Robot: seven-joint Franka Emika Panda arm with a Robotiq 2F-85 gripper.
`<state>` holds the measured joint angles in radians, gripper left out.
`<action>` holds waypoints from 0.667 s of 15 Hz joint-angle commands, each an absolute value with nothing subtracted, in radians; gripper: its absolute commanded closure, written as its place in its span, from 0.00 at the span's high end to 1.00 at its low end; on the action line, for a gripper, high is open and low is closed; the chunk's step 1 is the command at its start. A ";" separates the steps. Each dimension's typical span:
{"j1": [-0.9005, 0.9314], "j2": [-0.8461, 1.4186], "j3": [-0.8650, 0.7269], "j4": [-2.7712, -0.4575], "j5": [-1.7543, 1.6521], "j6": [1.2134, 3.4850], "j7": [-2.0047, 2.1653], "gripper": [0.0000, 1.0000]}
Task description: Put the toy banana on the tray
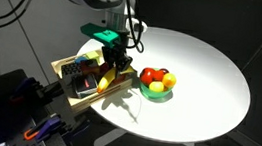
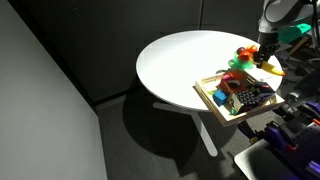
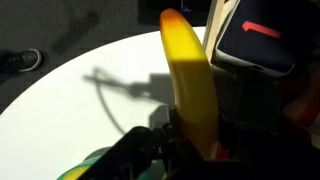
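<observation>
My gripper (image 1: pixel 116 61) is shut on the yellow toy banana (image 1: pixel 124 75) and holds it over the near edge of the wooden tray (image 1: pixel 69 94), at the table's rim. In the wrist view the banana (image 3: pixel 190 70) runs up from between my dark fingers (image 3: pixel 190 138), with the tray's edge (image 3: pixel 214 30) just to its right. In an exterior view the gripper (image 2: pixel 265 55) holds the banana (image 2: pixel 270 69) above the tray's far end (image 2: pixel 206 92).
A green bowl (image 1: pixel 157 92) with red and yellow toy fruit stands on the round white table (image 1: pixel 212 73) beside the tray. The tray holds several items, including a black box with a red mark (image 3: pixel 255 40). Dark equipment (image 1: pixel 7 98) sits beyond the table's edge.
</observation>
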<state>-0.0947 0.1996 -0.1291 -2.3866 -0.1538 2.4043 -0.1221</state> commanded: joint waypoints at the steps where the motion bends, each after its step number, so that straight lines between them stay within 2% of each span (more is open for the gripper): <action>1: -0.070 0.156 -0.108 -2.435 -0.216 2.431 -0.116 0.15; 10: -0.007 0.133 -0.075 -2.550 -0.460 2.618 -0.144 0.15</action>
